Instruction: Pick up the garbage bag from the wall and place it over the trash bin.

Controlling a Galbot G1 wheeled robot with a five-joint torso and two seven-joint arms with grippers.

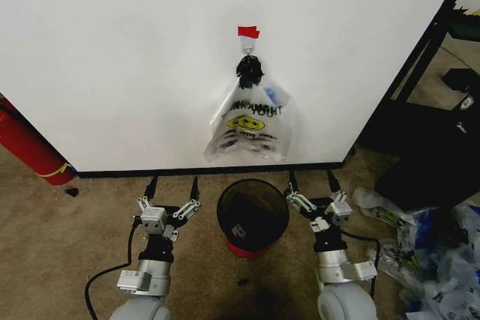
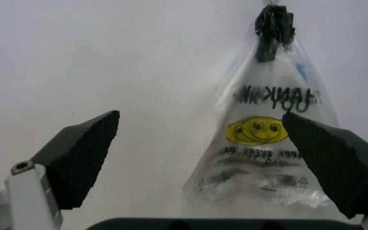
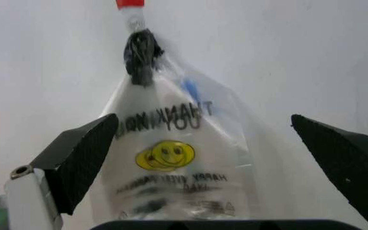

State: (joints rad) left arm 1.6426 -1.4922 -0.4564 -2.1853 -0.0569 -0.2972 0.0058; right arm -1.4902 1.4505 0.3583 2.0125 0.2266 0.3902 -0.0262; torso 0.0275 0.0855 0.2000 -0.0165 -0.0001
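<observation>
Up on the wall (image 1: 150, 58), the bag (image 1: 249, 127) hangs from a small hook (image 1: 248, 48) just under a red tape strip (image 1: 248, 32); it is clear plastic with a yellow smiley, black lettering and a blue patch near its top, its neck bunched in a dark knot. Its lower edge ends a little above the black baseboard (image 1: 210, 171). Directly at 6 o'clock from it stands the bin (image 1: 253, 215), black mesh on a red base, on the carpet close to the baseboard, its rim free. The left gripper (image 1: 172, 186) sits at the bin's 9 o'clock, jaws spread wide and holding nothing, pointing at the wall. The right gripper (image 1: 312, 182) sits at the bin's 3 o'clock, likewise wide open and empty. Bare wall spreads on both sides of the bag. A heap of plastic bags (image 1: 420, 237) lies at 4 o'clock, a red cylinder (image 1: 30, 148) at 9 o'clock.
</observation>
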